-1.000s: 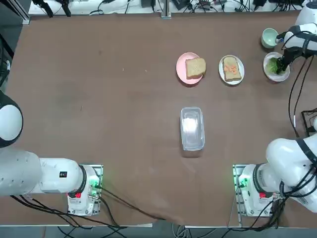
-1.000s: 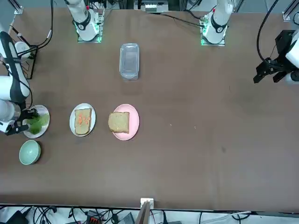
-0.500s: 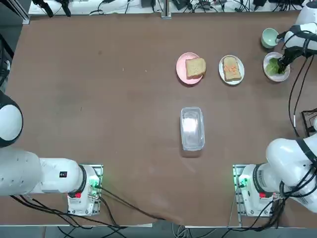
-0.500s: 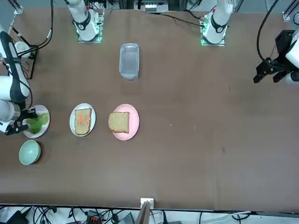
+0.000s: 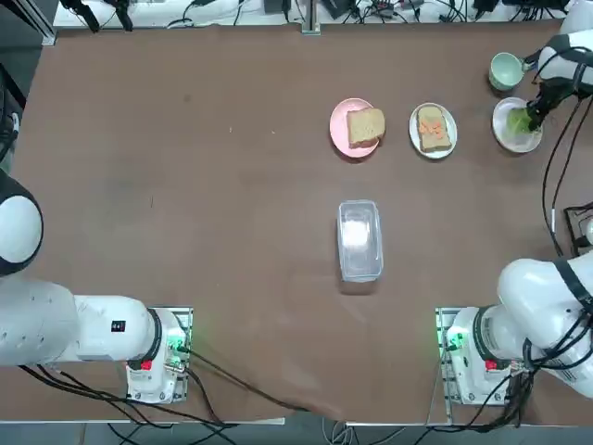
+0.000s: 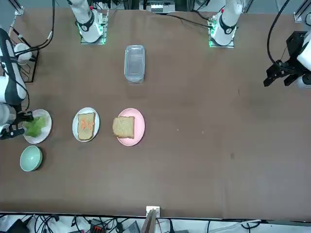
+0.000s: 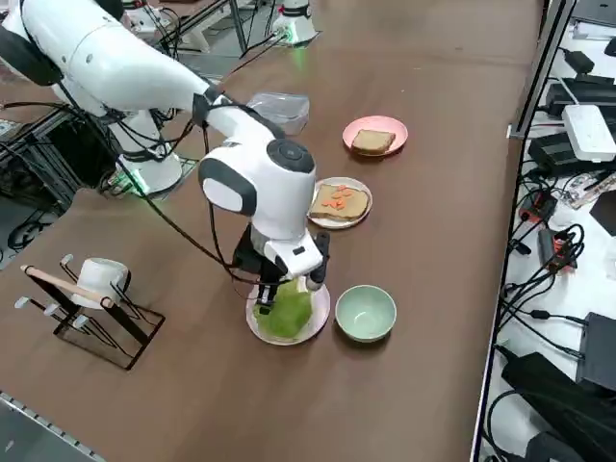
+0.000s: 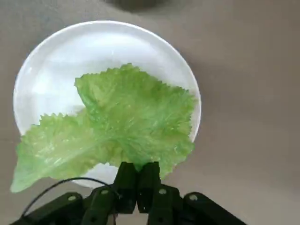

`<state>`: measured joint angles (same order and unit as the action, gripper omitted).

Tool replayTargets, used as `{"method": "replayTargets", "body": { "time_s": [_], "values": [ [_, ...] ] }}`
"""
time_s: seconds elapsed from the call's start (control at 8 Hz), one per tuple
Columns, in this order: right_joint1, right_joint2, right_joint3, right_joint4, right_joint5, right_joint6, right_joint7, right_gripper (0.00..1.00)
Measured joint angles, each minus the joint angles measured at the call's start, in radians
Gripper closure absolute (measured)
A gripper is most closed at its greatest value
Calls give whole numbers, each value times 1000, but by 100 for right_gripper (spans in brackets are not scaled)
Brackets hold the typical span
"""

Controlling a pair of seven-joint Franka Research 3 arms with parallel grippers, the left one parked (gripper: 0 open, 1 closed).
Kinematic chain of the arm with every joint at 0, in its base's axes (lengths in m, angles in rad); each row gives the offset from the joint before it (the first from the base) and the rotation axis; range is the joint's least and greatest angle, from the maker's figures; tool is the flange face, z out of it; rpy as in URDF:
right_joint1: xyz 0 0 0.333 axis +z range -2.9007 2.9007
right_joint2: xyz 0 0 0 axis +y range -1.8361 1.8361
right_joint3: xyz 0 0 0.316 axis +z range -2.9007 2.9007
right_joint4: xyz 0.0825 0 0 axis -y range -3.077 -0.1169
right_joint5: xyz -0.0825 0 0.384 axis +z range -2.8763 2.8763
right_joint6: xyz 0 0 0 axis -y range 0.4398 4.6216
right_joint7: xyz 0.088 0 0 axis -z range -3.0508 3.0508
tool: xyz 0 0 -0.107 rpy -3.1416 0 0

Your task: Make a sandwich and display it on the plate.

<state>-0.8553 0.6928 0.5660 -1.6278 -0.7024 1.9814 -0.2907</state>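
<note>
The sandwich's parts lie apart. One toasted bread slice with orange-red bits rests on a small white plate. A plain slice lies on a pink plate. My right gripper is shut on the edge of a green lettuce leaf and holds it just above a second white plate. This is at the table's far right, where the side view shows the lettuce hanging under the gripper.
A pale green bowl stands just beyond the lettuce plate. A clear plastic container lies mid-table. A wire rack with a mug stands off the right edge side.
My right gripper has closed on the lettuce leaf and drawn back slightly from the plate, lifting the leaf with it. The bread slices and plates have not moved.
</note>
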Motion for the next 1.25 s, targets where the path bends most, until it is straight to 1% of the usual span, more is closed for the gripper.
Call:
{"method": "replayTargets", "body": {
  "time_s": [0.25, 0.5, 0.62, 0.75, 0.88, 1.12, 1.25],
  "values": [
    [-2, -45, 54, 4, 19, -64, 8, 96],
    [0, -96, 107, 5, 110, -107, 16, 96],
    [1, -109, 136, 6, 148, -115, 40, 96],
    [9, -111, 169, 6, 164, -118, 99, 96],
    [34, -110, 192, 5, 168, -120, 153, 96],
    [114, -102, 206, 3, 171, -120, 189, 96],
    [141, -89, 223, 2, 171, -112, 186, 96]
  ]
}}
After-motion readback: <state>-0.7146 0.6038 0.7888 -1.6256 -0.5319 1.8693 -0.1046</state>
